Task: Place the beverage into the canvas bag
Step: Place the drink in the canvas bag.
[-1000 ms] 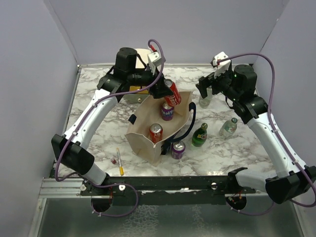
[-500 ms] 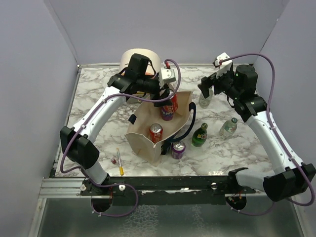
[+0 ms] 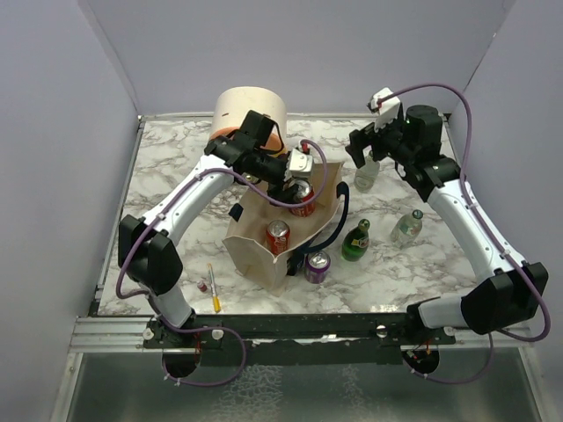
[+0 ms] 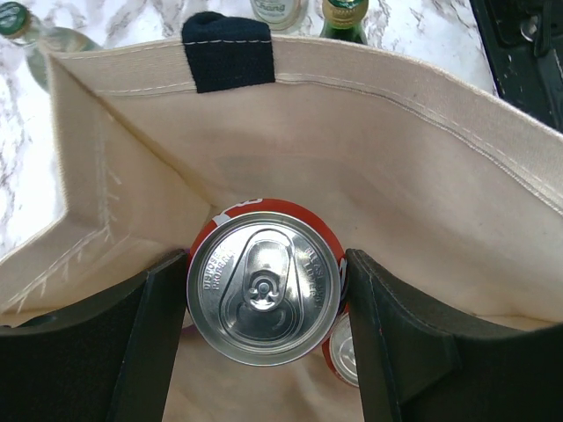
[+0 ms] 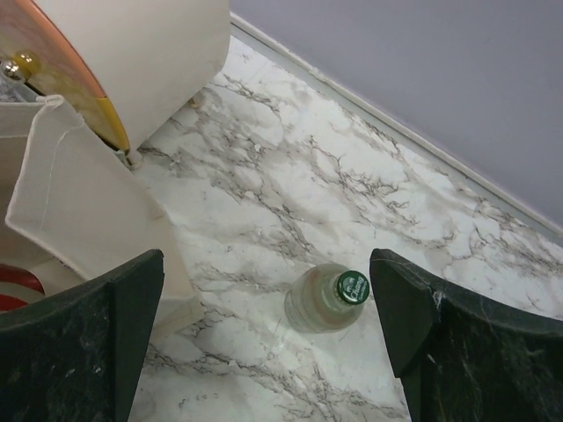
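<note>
**Desk:** What's on your screens?

**Operator:** On the overhead I have the marble table (image 3: 167, 255). The canvas bag (image 3: 255, 230) stands open near its middle. A cream drawer box (image 3: 249, 105) sits at the bag's 11 o'clock, by the back wall.

**Desk:** And your tools?

**Operator:** My left gripper (image 4: 264, 290) is down inside the bag's mouth, with both fingers pressed against an upright red can (image 3: 303, 198). On the wrist view, beige cloth surrounds the can. I can't tell if it touches the bottom. My right gripper (image 5: 266, 264) hangs at the table's 2 o'clock, jaws spread wide and holding nothing. A clear bottle (image 5: 330, 299) with a green cap stands on the table below it.

**Desk:** Anything smaller?

**Operator:** A green bottle (image 3: 356, 240) stands at the bag's 4 o'clock. Another red can (image 3: 278, 236) is in the bag, at 7 o'clock from the first one. A purple can (image 3: 317, 265) is just beside the bag at 5 o'clock.
</note>
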Action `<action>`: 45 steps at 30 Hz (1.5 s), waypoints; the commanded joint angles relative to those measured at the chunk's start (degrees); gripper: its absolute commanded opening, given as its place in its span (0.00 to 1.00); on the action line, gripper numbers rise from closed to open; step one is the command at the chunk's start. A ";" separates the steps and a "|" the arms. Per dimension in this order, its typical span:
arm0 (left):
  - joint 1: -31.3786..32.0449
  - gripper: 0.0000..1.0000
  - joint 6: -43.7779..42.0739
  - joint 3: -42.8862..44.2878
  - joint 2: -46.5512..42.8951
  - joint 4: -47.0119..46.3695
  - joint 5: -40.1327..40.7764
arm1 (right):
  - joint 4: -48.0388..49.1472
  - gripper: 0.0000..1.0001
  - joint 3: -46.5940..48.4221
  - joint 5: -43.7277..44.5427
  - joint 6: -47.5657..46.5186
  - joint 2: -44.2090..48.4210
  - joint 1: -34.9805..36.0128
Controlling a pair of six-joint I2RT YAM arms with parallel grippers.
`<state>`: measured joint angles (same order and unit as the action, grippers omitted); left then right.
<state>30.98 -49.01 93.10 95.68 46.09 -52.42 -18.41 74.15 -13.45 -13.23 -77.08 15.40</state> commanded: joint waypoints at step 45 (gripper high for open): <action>3.14 0.00 -35.40 9.48 19.31 20.04 0.53 | -4.32 1.00 8.89 3.26 -2.73 -7.46 -0.19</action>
<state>34.57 -82.06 102.67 114.52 65.71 -47.40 -22.52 80.55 -11.20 -15.05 -83.83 15.40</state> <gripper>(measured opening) 0.675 0.997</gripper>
